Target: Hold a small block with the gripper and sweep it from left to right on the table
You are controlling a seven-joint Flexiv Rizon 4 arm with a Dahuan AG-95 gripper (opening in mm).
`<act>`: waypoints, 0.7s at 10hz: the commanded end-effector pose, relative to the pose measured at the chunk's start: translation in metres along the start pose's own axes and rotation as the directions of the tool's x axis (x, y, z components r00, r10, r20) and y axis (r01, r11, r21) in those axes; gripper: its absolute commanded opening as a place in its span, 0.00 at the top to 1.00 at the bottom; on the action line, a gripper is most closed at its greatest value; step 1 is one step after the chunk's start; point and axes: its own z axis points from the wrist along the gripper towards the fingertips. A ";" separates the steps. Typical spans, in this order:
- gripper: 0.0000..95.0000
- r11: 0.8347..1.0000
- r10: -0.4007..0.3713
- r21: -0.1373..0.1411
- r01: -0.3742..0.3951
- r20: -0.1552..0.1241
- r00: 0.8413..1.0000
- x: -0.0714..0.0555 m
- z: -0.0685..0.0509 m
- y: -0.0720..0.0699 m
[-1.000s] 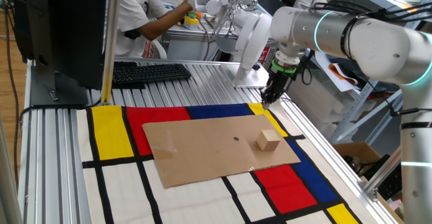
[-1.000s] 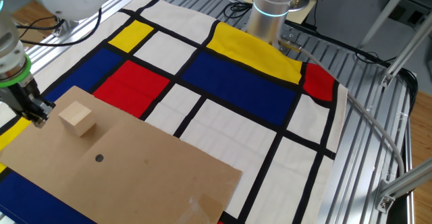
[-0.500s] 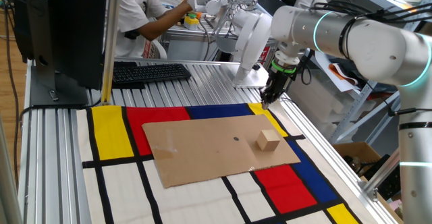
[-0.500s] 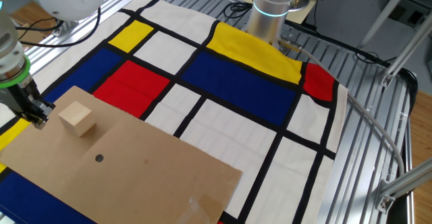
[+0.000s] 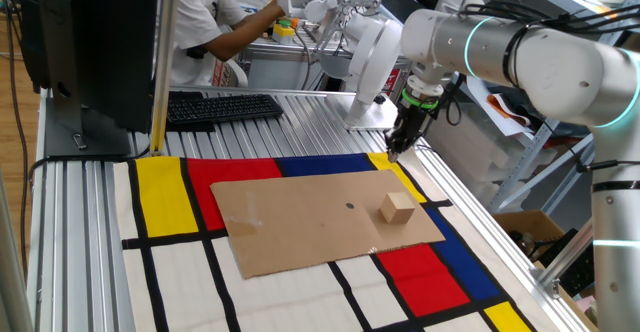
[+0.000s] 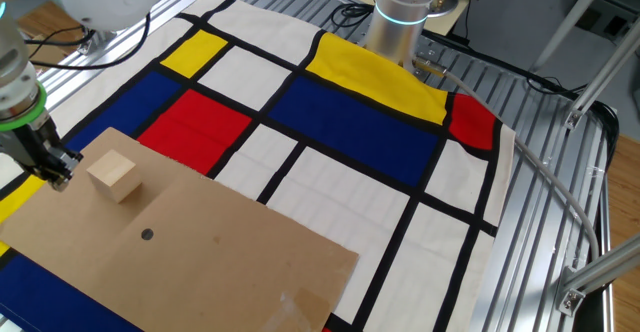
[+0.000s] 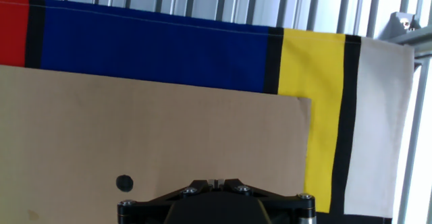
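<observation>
The small block [image 5: 397, 208], a light tan wooden cube, sits on the brown cardboard sheet [image 5: 320, 220] near its right end; it shows as well in the other fixed view [image 6: 112, 175]. My gripper [image 5: 395, 152] hangs shut and empty above the mat's yellow patch, behind the block and apart from it. From the other side the gripper [image 6: 58, 175] stands just left of the block, not touching it. In the hand view the gripper [image 7: 215, 181] has its fingers pressed together over the cardboard, and the block is out of view there. The table [image 5: 300, 122] is ribbed aluminium under the coloured mat.
The cardboard sheet has a small dark hole [image 5: 349, 206]. A black keyboard [image 5: 222, 106] and a monitor [image 5: 90, 42] stand at the back left, with a person [image 5: 215, 22] behind them. A second robot base [image 6: 400, 17] stands at the mat's far edge.
</observation>
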 end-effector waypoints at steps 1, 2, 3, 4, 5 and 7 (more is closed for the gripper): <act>1.00 1.000 0.011 -0.019 -0.011 0.004 1.000 -0.003 -0.001 -0.001; 1.00 1.000 0.011 -0.025 -0.011 0.003 1.000 -0.003 -0.001 -0.001; 1.00 1.000 0.010 -0.026 -0.010 0.002 1.000 -0.003 -0.001 -0.001; 1.00 1.000 0.006 -0.021 -0.006 -0.004 1.000 -0.003 -0.001 -0.001; 1.00 1.000 0.005 -0.023 -0.005 -0.011 1.000 -0.003 -0.001 -0.001; 1.00 1.000 0.008 -0.029 -0.009 -0.017 1.000 -0.003 -0.001 -0.001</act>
